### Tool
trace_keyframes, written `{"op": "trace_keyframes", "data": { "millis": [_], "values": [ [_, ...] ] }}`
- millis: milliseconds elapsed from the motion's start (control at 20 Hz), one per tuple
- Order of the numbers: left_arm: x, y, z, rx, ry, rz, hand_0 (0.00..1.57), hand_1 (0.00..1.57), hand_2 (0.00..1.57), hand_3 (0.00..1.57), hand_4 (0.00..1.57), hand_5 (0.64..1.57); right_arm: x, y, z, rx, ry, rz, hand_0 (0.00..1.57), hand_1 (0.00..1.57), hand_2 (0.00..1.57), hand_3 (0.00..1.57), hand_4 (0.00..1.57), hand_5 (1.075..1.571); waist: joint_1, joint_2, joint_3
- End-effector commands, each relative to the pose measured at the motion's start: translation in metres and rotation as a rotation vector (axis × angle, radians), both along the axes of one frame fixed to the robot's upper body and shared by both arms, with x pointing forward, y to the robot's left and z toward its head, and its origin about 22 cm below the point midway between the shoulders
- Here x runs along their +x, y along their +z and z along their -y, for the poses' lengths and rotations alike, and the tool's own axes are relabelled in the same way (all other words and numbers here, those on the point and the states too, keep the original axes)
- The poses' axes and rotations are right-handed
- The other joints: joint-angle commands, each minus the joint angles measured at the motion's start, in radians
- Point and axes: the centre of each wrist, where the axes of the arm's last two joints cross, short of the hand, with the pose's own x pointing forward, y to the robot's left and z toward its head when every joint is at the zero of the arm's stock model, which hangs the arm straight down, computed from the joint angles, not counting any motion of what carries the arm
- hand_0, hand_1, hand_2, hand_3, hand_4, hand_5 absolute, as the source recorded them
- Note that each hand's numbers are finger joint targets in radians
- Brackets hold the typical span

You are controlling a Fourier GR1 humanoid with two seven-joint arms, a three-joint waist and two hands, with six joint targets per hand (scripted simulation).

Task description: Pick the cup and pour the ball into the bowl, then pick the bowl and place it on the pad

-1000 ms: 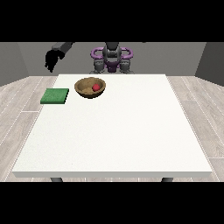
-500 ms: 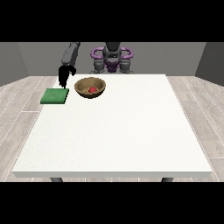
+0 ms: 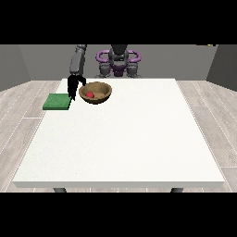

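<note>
White table [image 3: 139,139]: hand [image 3: 74,87] between pad [image 3: 57,101] and bowl [image 3: 95,92]

There is a single view, the front view. Its camera stands across the worktop [image 3: 120,139] from the robot [image 3: 118,60], raised above the surface and tilted down, facing the robot head-on. It sits well back: the whole white top fits in the frame, near edge low and far edge high, with wooden floor [image 3: 217,134] showing at both sides and grey wall [image 3: 41,60] behind. The robot is small at the top middle. Since the camera faces it, its own right side falls at the view's left.
</note>
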Motion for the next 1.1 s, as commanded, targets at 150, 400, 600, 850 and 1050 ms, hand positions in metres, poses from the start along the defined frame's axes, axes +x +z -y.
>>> {"op": "trace_keyframes", "data": {
  "millis": [150,400,600,850,1050],
  "values": [
    [-0.012,0.034,-0.007,-0.001,-0.027,0.070,0.00,0.00,0.00,0.00,1.02,1.533,0.001,-0.020,0.013,-0.013,-0.048,0.058,0.00,0.00,0.00,0.00,0.51,1.552,0.030,0.085,0.0012],
    [-0.018,0.037,-0.011,0.023,-0.027,0.103,0.00,0.00,0.00,0.00,1.01,1.542,0.002,-0.019,0.005,-0.013,-0.053,0.074,0.00,0.00,0.00,0.00,0.45,1.544,0.048,0.112,0.0012],
    [-0.010,0.023,0.006,-0.012,-0.024,0.072,0.00,0.00,0.00,0.00,1.02,1.538,0.009,-0.015,-0.032,-0.004,-0.032,0.042,0.00,0.00,0.00,0.00,0.43,1.546,0.041,0.077,0.0001],
    [-0.020,0.039,-0.015,0.011,-0.051,0.100,0.00,0.00,0.00,0.00,1.02,1.545,0.010,-0.012,-0.025,0.009,-0.065,0.091,0.00,0.00,0.00,0.00,0.47,1.547,0.077,0.103,0.0008],
    [-0.023,0.053,-0.020,0.000,-0.026,0.155,0.00,0.00,0.00,0.00,1.02,1.535,0.001,-0.018,0.002,-0.041,-0.224,-0.085,0.88,0.88,0.58,0.00,0.61,1.514,0.069,0.164,0.0004]
  ]
}}
